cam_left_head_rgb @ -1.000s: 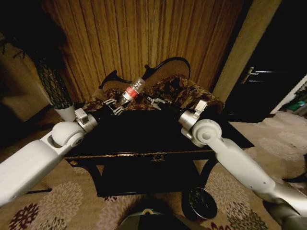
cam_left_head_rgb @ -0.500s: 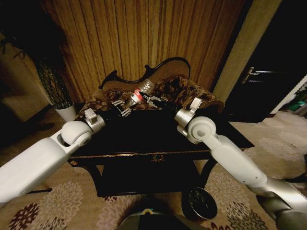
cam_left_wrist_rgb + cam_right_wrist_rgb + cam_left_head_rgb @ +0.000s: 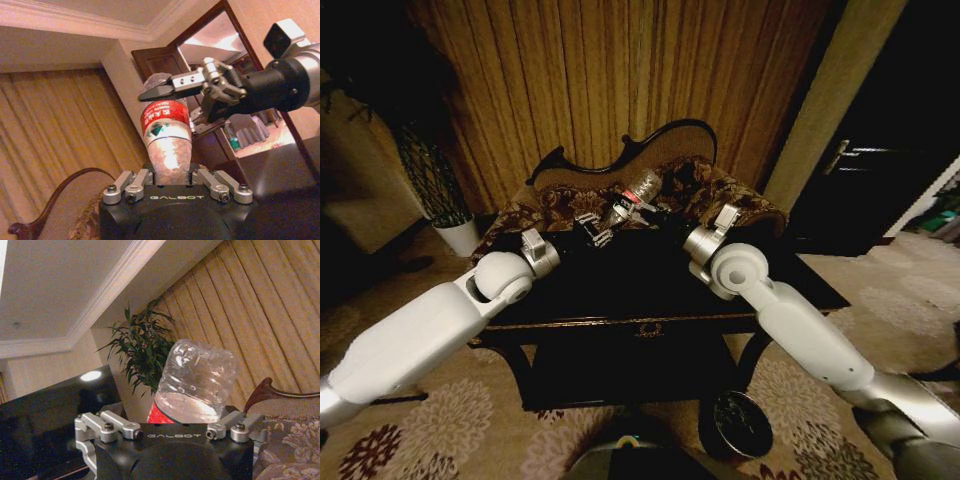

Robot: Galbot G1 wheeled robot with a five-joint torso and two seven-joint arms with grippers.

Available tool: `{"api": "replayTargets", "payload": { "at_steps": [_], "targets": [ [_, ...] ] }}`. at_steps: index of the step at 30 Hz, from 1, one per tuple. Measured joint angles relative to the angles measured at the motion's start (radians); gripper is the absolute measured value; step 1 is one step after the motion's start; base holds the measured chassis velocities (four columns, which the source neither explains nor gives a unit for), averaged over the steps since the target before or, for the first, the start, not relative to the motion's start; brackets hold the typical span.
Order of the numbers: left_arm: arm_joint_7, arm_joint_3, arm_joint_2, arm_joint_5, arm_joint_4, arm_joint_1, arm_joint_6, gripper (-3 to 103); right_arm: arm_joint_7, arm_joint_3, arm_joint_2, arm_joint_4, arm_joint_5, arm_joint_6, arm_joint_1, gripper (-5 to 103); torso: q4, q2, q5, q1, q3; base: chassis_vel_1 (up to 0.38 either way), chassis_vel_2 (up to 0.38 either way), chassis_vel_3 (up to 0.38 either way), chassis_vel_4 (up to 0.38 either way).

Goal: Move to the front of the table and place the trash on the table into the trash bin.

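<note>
Left gripper [image 3: 592, 229]: frame centre, above the table [image 3: 650, 290] — my fingers pinch the bottle [image 3: 632, 197].
Right gripper [image 3: 192, 100]: spread around the bottle's raised end.
Trash bin [image 3: 740, 423]: lower right, on the floor.

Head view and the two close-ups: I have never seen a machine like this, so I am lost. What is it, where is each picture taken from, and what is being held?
It is a wheeled robot with two white arms, each ending in a hand. The wide picture comes from a camera on its head, looking down over a black table; nothing lies on that top. The other two come from cameras on the wrists, looking along each hand. The left hand grips a clear plastic bottle with a red label, raised above the table before the sofa. The right hand is at the bottle's other end. The trash bin stands on the floor by the table.
</note>
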Motion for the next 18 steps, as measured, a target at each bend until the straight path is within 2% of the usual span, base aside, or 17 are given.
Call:
{"api": "replayTargets", "payload": {
  "at_steps": [6,11,14,17,18],
  "targets": [
    [0.003,0.006,-0.002,0.002,-0.003,0.000,0.002,29,0.001,0.004,0.004,-0.011,-0.003,0.000,0.000,87,0.0001,0.000,0.0000,0.000,0.000,0.000,0.000,0.000,0.000],
    [0.005,0.004,0.000,0.005,-0.003,0.007,0.003,29,0.002,0.006,0.007,-0.015,-0.004,-0.001,0.000,71,0.0000,0.000,0.0000,0.000,0.000,0.000,0.000,0.000,0.000],
    [0.005,0.003,0.001,0.005,-0.003,0.008,0.003,29,0.002,0.007,0.008,-0.016,-0.005,-0.001,0.000,68,0.0001,0.000,-0.0001,0.000,0.000,0.000,0.000,0.000,0.000],
    [0.007,0.001,0.003,0.007,-0.002,0.011,0.003,29,0.002,0.006,0.008,-0.016,-0.006,-0.001,0.001,57,0.0001,0.000,-0.0001,0.000,0.000,0.000,0.000,0.000,0.000],
    [0.007,0.001,0.003,0.007,-0.002,0.011,0.003,29,0.002,0.006,0.008,-0.016,-0.006,-0.001,0.001,57,0.0001,0.000,-0.0001,0.000,0.000,0.000,0.000,0.000,0.000]
  ]
}}
